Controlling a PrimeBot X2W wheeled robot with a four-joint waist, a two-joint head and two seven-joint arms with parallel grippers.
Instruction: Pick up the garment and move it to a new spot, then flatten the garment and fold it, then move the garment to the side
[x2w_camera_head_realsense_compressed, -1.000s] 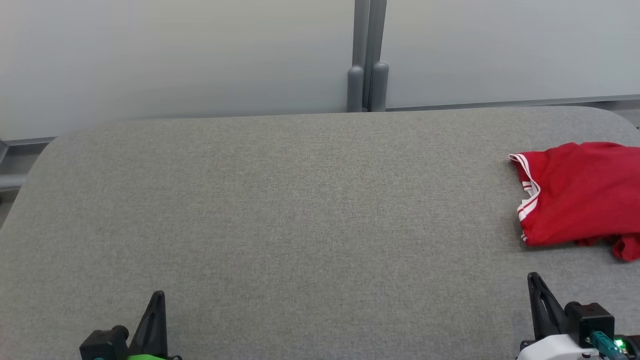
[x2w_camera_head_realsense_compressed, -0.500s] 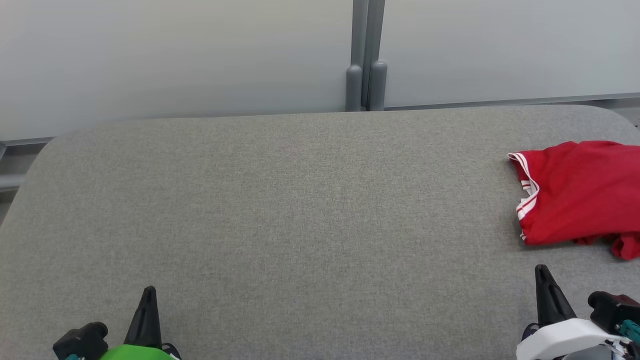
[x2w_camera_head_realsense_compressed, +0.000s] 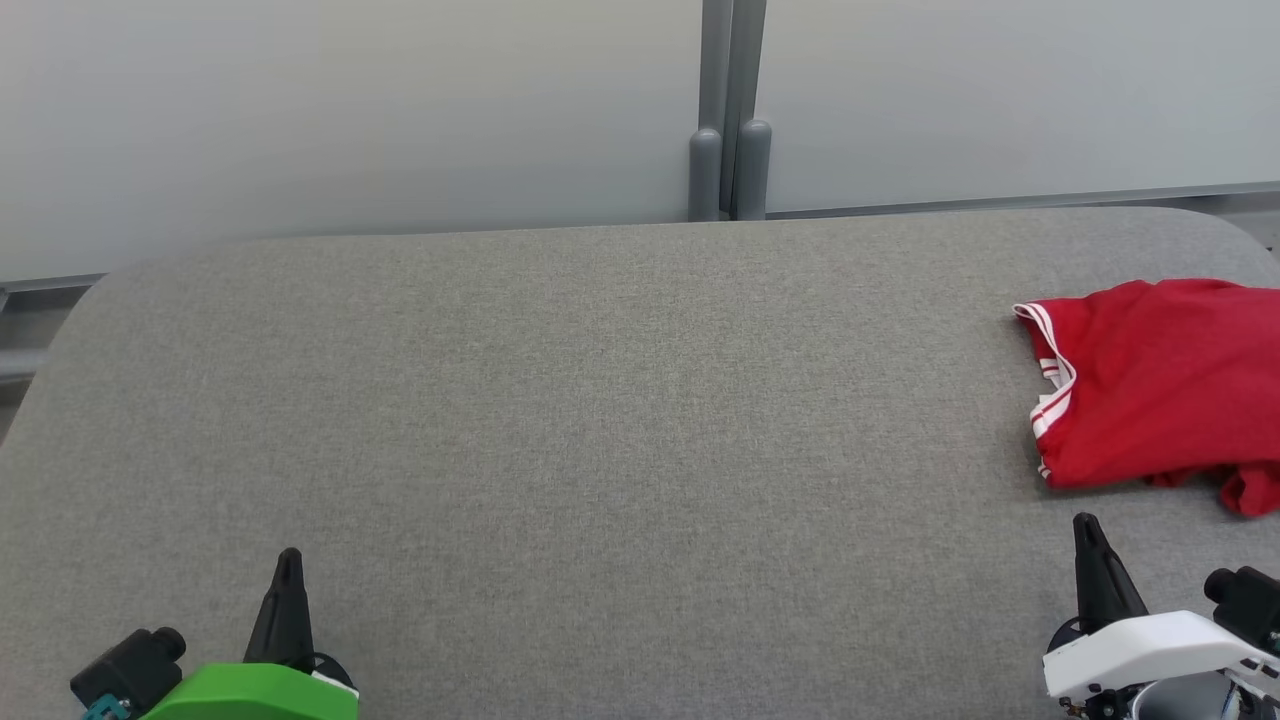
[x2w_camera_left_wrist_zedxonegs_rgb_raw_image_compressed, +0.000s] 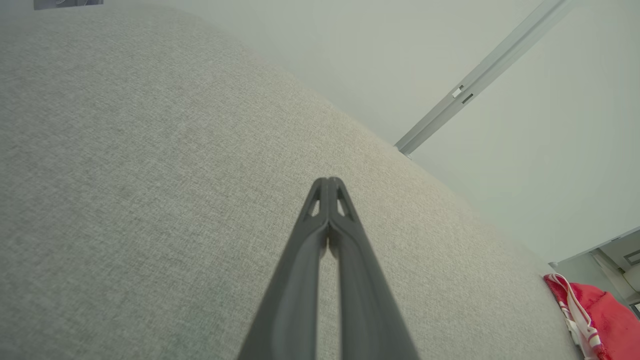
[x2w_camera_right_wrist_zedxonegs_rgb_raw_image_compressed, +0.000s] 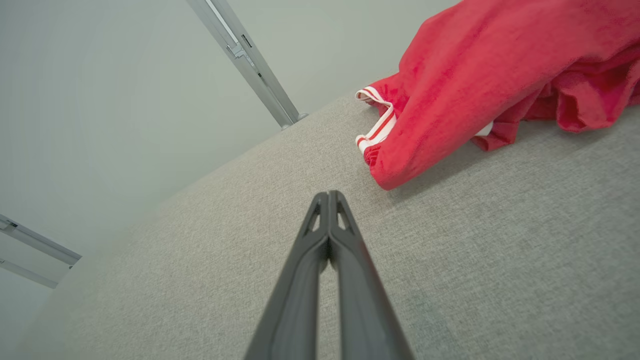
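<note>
Garment (x2w_camera_head_realsense_compressed: 1160, 385) red, soft, rumpled; white-striped trim; grey woven tabletop (x2w_camera_head_realsense_compressed: 600, 400).

Left gripper (x2w_camera_head_realsense_compressed: 288, 560) and right gripper (x2w_camera_head_realsense_compressed: 1087, 525) low, well apart — jaws pressed together, empty — fingers forward.

Red garment (x2w_camera_head_realsense_compressed: 1160, 385) — white-striped trim — lies crumpled at the table's right edge.

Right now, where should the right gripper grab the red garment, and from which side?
Probably the white-striped hem on the left edge of the red garment, coming in low from the middle of the table. That edge is a free, slightly lifted fold facing the right gripper; the rest is bunched and runs off the head view. The gripper is shut: open it first.
</note>
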